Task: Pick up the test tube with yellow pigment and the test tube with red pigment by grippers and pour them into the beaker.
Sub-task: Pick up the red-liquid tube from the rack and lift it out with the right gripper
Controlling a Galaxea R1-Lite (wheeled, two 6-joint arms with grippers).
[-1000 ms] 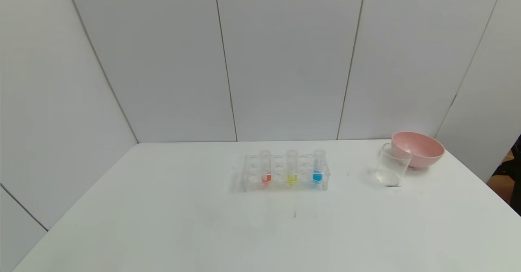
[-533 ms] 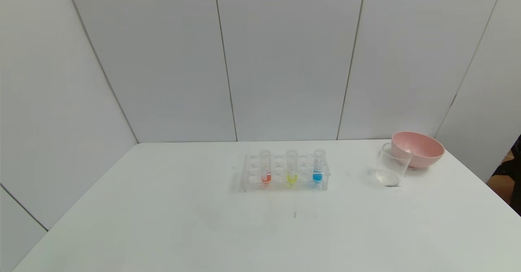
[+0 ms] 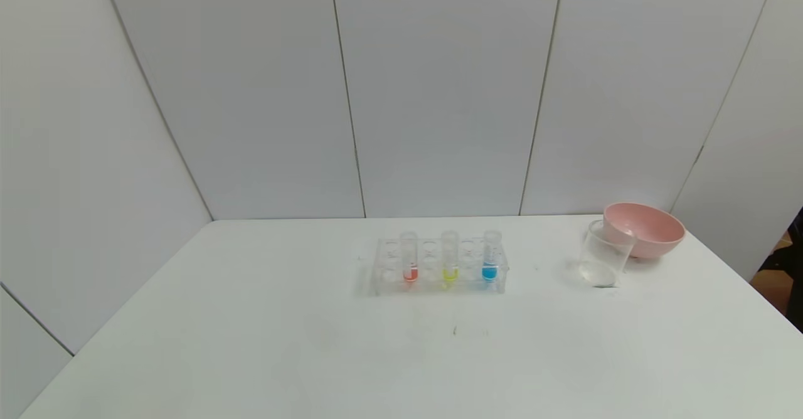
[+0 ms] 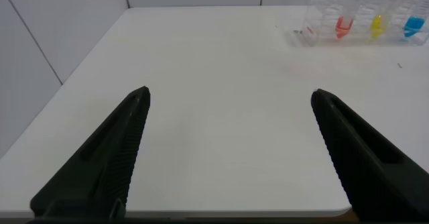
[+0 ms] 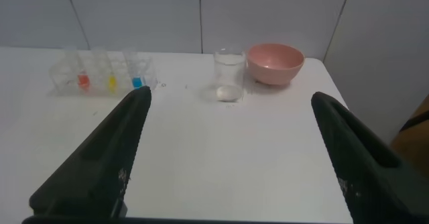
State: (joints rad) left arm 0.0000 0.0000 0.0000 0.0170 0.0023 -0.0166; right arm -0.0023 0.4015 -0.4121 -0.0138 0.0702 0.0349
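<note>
A clear tube rack [image 3: 439, 267] stands mid-table. In it stand the test tube with red pigment [image 3: 409, 258], the test tube with yellow pigment [image 3: 450, 257] and a tube with blue liquid [image 3: 490, 256]. The empty clear beaker [image 3: 603, 254] stands to the rack's right. Neither arm shows in the head view. My left gripper [image 4: 230, 93] is open and empty over the table's near left part, with the red tube [image 4: 344, 23] and yellow tube [image 4: 377, 21] far ahead. My right gripper [image 5: 231, 93] is open and empty near the front edge, with the beaker [image 5: 229, 75] ahead.
A pink bowl [image 3: 642, 229] stands just behind the beaker at the table's right rear, also in the right wrist view [image 5: 275, 62]. The white table [image 3: 251, 344] ends at grey wall panels behind. Its right edge drops off near the bowl.
</note>
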